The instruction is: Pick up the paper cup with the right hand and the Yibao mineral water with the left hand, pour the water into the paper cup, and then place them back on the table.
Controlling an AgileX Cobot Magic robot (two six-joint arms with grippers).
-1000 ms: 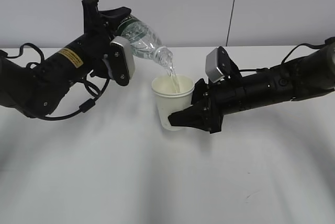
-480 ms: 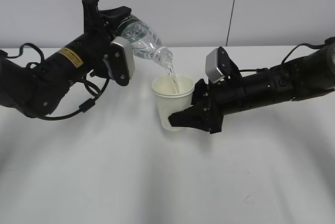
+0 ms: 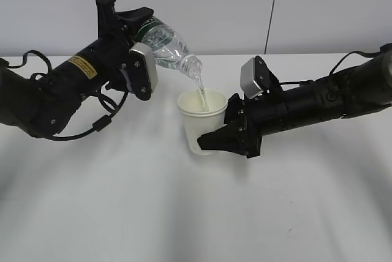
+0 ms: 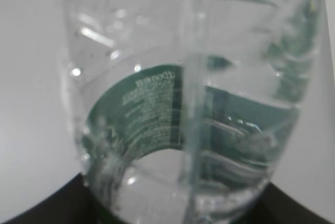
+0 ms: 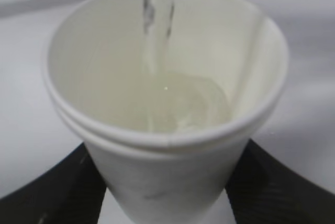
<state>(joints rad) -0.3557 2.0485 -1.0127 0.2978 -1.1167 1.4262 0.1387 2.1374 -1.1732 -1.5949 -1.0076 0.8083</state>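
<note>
My left gripper (image 3: 131, 29) is shut on the Yibao mineral water (image 3: 168, 46), a clear ribbed bottle with a dark green label band. It is tilted with its neck down to the right above the paper cup (image 3: 201, 121). A thin stream of water falls from the neck into the cup. The bottle fills the left wrist view (image 4: 188, 103). My right gripper (image 3: 215, 141) is shut on the white paper cup and holds it upright just above the table (image 3: 184, 213). In the right wrist view the cup (image 5: 167, 145) holds water, black fingers (image 5: 47, 192) on both sides.
Both black arms stretch in from the left and right edges over the white table. A pale wall with two dark vertical lines (image 3: 272, 5) stands behind. A looped black cable (image 3: 101, 121) hangs under the left arm.
Water keeps pouring. The right gripper and the cup have shifted very slightly; the bottle holds its tilt.
</note>
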